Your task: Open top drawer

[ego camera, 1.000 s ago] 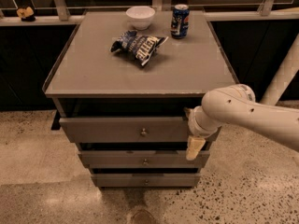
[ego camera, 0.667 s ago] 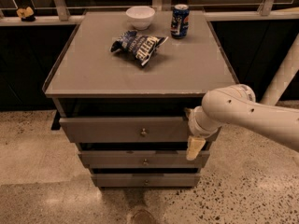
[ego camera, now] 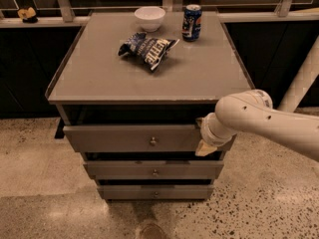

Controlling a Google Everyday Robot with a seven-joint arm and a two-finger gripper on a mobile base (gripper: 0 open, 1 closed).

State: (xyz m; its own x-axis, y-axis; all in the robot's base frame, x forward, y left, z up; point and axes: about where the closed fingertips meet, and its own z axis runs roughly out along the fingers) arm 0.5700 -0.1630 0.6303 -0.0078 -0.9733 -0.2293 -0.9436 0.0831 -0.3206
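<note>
The top drawer (ego camera: 119, 138) is the widest grey front of the cabinet, with a small round metal knob (ego camera: 153, 141) at its centre. It stands out a little from the cabinet, with a dark gap above it under the tabletop. My gripper (ego camera: 204, 144) is at the right end of this drawer front, well to the right of the knob, with its cream tip pointing down. The white arm (ego camera: 259, 121) comes in from the right and hides the drawer's right end.
Two narrower grey drawer fronts (ego camera: 154, 171) (ego camera: 154, 191) sit below. On the cabinet top (ego camera: 99, 73) lie a white bowl (ego camera: 149, 18), a blue can (ego camera: 192, 22) and a blue chip bag (ego camera: 148, 48). Speckled floor surrounds the cabinet; a white post (ego camera: 304, 78) stands at the right.
</note>
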